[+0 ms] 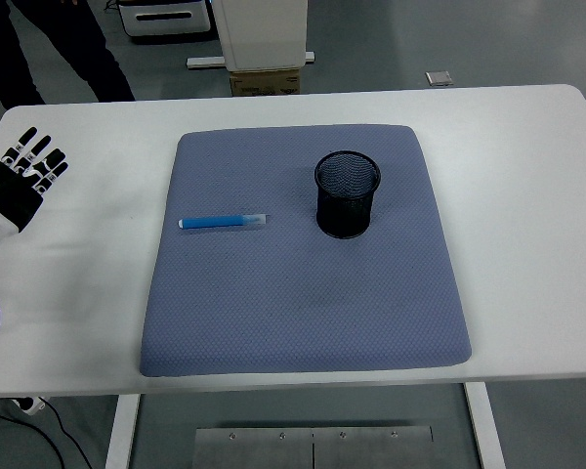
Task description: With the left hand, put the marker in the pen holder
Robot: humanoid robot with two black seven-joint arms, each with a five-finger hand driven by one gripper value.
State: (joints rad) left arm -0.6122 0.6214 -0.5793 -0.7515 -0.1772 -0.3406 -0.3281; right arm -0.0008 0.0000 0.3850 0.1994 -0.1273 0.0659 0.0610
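White table [527, 195], blue marker [223, 222] on grey mat [303, 293], well apart from left hand [20, 186], fingers [41, 154] spread

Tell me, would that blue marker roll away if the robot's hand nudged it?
Probably. The marker looks round and slim and lies flat, so a sideways push could roll it. The textured mat under it may slow that. It looks stiff and light, so the left hand, open and well off to the side, should lift it easily.
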